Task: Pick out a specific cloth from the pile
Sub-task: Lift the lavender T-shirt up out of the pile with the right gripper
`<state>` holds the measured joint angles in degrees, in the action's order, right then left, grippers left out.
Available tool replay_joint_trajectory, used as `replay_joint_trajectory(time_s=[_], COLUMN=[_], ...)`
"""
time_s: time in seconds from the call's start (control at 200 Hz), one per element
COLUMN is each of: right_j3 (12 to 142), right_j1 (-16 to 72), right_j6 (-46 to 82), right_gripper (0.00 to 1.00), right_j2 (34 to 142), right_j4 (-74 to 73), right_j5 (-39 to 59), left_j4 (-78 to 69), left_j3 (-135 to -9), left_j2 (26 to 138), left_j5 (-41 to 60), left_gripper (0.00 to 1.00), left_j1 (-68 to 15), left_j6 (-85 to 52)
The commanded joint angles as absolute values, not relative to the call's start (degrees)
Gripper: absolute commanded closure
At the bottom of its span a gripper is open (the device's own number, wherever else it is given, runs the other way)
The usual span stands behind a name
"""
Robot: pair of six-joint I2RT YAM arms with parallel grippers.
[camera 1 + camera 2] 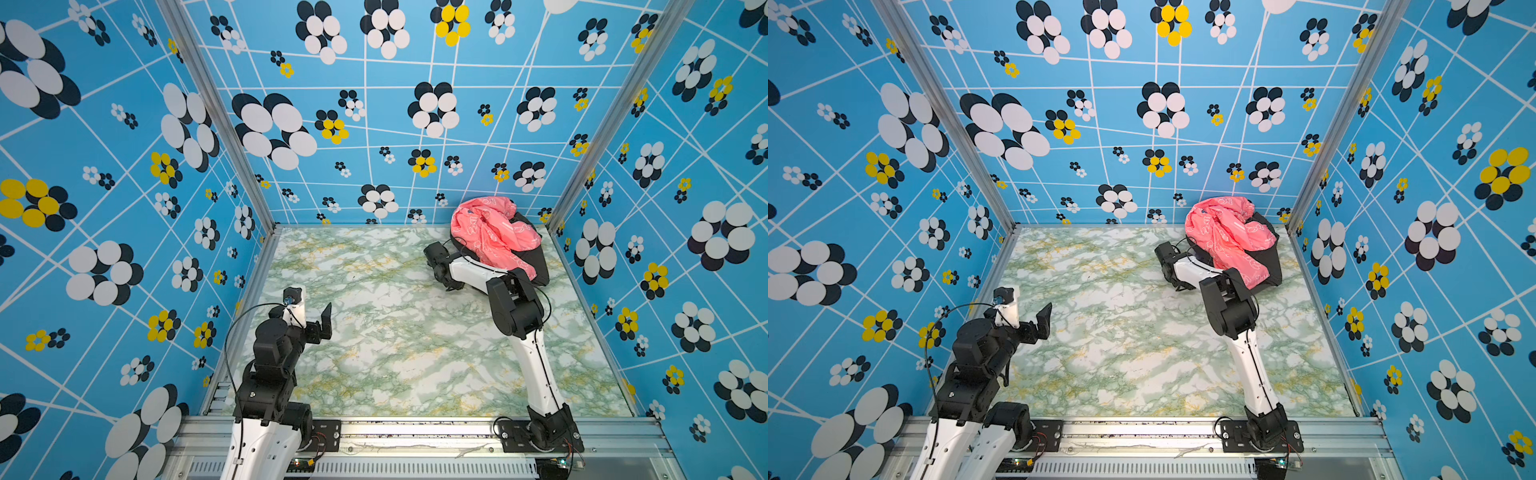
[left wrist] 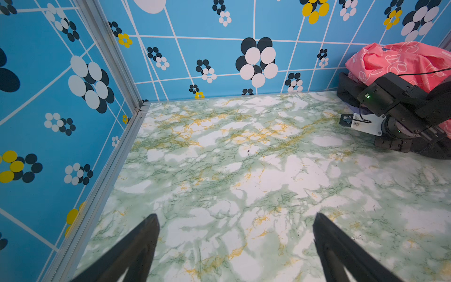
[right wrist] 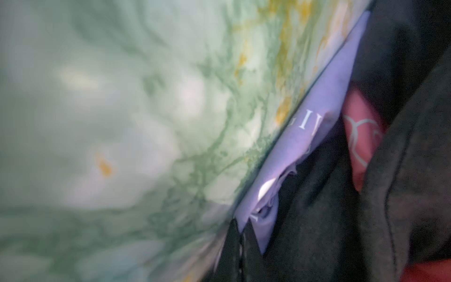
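**A:** Two robot arms reach over a green-and-white marbled tabletop [image 1: 395, 340]. What is on the left?

**B:** The left gripper [image 2: 234, 219] hangs above bare table. Its black jaws are spread wide and hold nothing.

**A:** And further right?

**B:** The right gripper [image 1: 449, 281] lies low at the foot of the pile [image 1: 498, 245] in the far right corner. The pile is a coral-pink cloth with white outline print [image 1: 490, 232] draped over a bulky black garment [image 1: 536, 266]. The soft lilac-purple cloth with faint white lettering [image 3: 317, 117] sits at the bottom, flat between the black garment and the table, with only an edge showing. The jaws are closed, and the wrist view shows that lilac edge running between their tips.

**A:** What could go wrong?

**B:** The pinch looks thin, so the edge may slip free. The weight above may drag the whole pile along. Some black fabric may be caught too.
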<state>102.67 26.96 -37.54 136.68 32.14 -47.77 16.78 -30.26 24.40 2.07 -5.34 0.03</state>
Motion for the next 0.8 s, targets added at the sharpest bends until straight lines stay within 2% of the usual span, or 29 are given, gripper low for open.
replay_joint_trajectory(time_s=[0.0, 0.355, 0.794], right_j3=[102.7, 106.6, 114.9], right_j1=[26.7, 26.2, 24.3], right_j6=[-36.4, -29.9, -23.1], right_gripper=[1.0, 1.0, 1.0], right_j2=[135.3, 121.2, 110.7], right_j4=[30.1, 28.1, 31.0], right_j5=[-47.0, -42.4, -38.8], left_j4=[16.7, 16.7, 16.4], left_j3=[-29.1, -29.1, -29.0], left_j2=[23.6, 23.3, 22.8], left_j5=[1.9, 1.7, 1.9], left_gripper=[0.01, 0.01, 0.01], left_j1=[-5.6, -5.6, -5.6], left_j6=[-0.5, -0.4, -0.6])
